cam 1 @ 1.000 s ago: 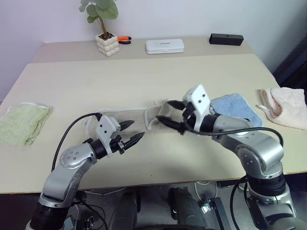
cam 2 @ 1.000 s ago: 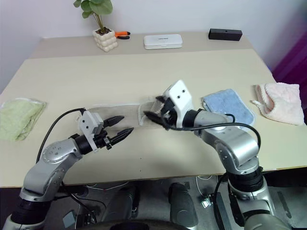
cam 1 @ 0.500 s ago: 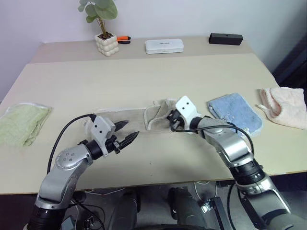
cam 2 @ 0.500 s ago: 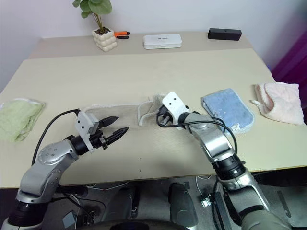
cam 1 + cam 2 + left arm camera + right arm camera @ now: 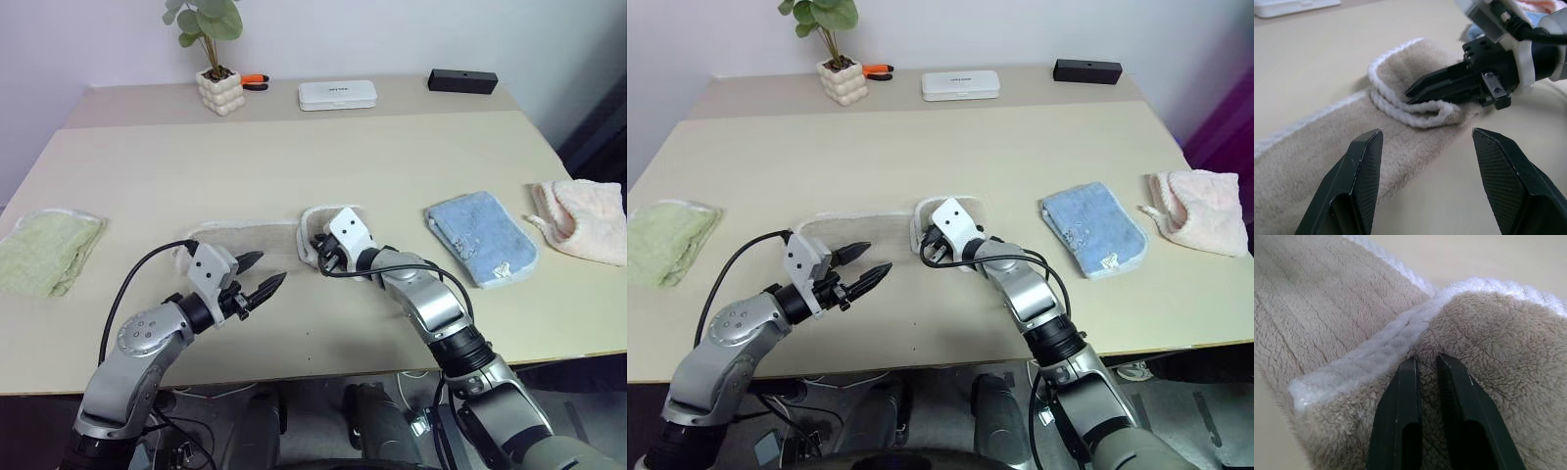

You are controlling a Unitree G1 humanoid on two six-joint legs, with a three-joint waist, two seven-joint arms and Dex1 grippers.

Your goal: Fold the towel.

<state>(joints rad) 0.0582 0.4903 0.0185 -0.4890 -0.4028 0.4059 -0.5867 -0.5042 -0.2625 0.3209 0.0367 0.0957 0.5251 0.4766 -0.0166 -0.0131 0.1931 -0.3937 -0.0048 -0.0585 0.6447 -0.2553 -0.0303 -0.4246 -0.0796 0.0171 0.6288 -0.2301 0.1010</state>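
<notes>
The right end effector (image 5: 933, 249) has its fingers nearly together, pressed onto the folded-over end of the towel (image 5: 250, 238); whether cloth is pinched between them cannot be told. The left end effector (image 5: 263, 278), fingers apart, hovers just in front of the towel, which lies as a long strip mid-worktop (image 5: 294, 157). Beside the towel: one blue cloth (image 5: 480, 235) and one pink cloth (image 5: 585, 217) to its right, one green cloth (image 5: 44, 251) to its left. Beyond it stand one potted plant (image 5: 214, 59), one white box (image 5: 336, 94) and one black box (image 5: 461, 80). No writing is legible.
</notes>
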